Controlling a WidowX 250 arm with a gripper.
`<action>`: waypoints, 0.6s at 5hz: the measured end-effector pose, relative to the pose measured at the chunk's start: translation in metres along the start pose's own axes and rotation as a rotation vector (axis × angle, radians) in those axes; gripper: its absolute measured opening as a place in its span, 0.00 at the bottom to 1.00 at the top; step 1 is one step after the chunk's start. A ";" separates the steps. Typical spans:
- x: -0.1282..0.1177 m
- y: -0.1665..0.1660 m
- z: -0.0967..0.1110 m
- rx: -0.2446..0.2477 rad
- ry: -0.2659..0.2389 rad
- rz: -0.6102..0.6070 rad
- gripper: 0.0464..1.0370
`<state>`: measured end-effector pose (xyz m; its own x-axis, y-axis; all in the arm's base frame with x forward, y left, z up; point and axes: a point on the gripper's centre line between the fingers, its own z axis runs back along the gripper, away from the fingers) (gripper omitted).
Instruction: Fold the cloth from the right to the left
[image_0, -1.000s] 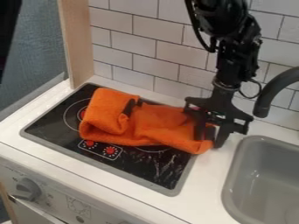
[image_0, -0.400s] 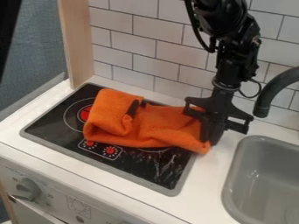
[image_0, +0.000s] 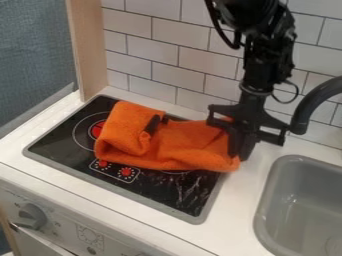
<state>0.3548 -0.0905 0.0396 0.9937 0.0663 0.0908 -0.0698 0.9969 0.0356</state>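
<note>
Camera view: the arm (image_0: 264, 62) hangs down, claw (image_0: 240, 152) pinching the cloth (image_0: 180, 147) by its right end.

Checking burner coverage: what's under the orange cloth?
Black cooktop. Part of a red-centred burner marking shows left of the orange cloth, and an arc of another ring just past its front edge. Whatever else lies beneath is covered; can't tell.

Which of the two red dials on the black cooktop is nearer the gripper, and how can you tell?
The right-hand red dial in the view; it lies toward the gripper, while the left-hand red dial sits farther away.
</note>
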 end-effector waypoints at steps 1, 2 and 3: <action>-0.003 0.015 0.021 -0.014 -0.038 0.042 0.01; -0.010 0.046 0.032 -0.020 -0.048 0.144 0.01; -0.015 0.078 0.034 -0.013 -0.029 0.222 0.01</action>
<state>0.3312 -0.0147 0.0746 0.9509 0.2836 0.1240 -0.2857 0.9583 -0.0014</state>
